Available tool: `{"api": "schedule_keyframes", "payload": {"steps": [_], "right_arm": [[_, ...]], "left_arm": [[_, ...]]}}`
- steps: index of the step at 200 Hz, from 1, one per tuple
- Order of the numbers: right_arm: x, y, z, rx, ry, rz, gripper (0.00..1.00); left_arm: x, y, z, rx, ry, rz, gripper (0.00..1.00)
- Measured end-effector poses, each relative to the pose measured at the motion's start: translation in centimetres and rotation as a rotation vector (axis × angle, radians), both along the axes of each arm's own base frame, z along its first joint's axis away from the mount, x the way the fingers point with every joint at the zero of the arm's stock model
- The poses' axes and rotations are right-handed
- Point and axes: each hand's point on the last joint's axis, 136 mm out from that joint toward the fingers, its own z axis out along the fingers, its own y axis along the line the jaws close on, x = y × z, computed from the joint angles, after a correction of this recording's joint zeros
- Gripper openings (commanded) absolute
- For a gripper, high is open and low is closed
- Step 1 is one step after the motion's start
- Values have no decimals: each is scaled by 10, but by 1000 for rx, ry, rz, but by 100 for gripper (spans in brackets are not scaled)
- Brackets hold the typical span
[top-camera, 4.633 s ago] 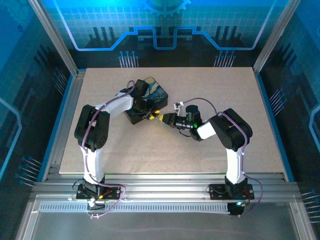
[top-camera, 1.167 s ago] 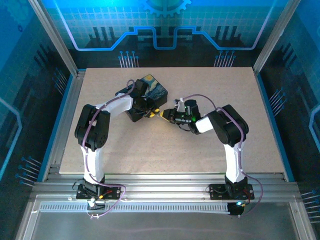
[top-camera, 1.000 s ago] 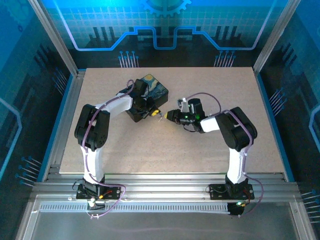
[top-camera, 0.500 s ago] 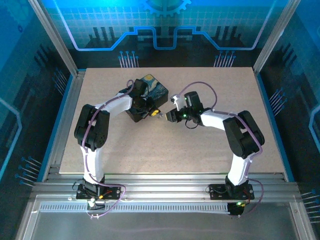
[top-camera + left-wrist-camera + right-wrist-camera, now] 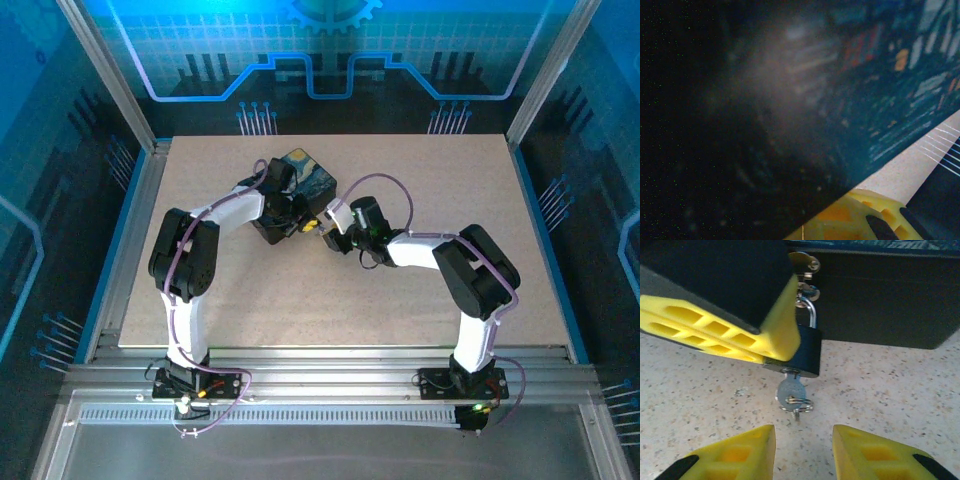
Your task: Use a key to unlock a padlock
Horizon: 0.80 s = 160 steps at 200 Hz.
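Padlock (image 5: 807,351) sits at the upper middle of the right wrist view: a small dark body whose thin silvery shackle (image 5: 811,315) rises into the metal fittings (image 5: 805,275) on the front wall of the dark box (image 5: 880,300) behind it. Whether the shackle is seated or sprung I cannot tell, since its left leg is hidden. The key (image 5: 790,390) stands in the underside of the padlock, its silvery bow pointing down the frame. A small ring (image 5: 798,405) is threaded through the bow, over the speckled counter (image 5: 900,390).

From the upper left of that view a yellow finger (image 5: 715,332) of the left hand (image 5: 302,222) lies pressed across the left part of the padlock body; this hand is shut but does not grip the padlock. The right hand (image 5: 804,452) is released. Its two yellow fingertips (image 5: 735,455) stand apart at the bottom edge with bare counter between them, and the key is just above the gap, touching neither.

In the top view the two hands meet a little left of the centre of the counter. The left hand is against the lower right edge of the box, whose lid bears a blue and yellow swirl, and the right hand is just to its right. In the left wrist view the printed lid of the box is very close and blurred. One yellow finger shows at the bottom edge, with a strip of counter at the lower right.
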Motion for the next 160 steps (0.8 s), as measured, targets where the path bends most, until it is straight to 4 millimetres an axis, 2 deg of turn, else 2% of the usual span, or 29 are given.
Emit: {"api": "schedule_keyframes", "payload": {"steps": [56,100,149,160], "right_arm": [[5,7,-7,-35,39,27,37],[13,12,-2,-46,65,24,36],[18,18,-7,-60,110,35,33],[18,20,-10,-65,120,38,29]], "left_arm": [[0,0,-1,-4,-1,-1,0],[0,0,0,-13,-7,-1,0],[1,0,0,-19,-7,-2,0],[1,0,0,-21,-10,-2,0]]}}
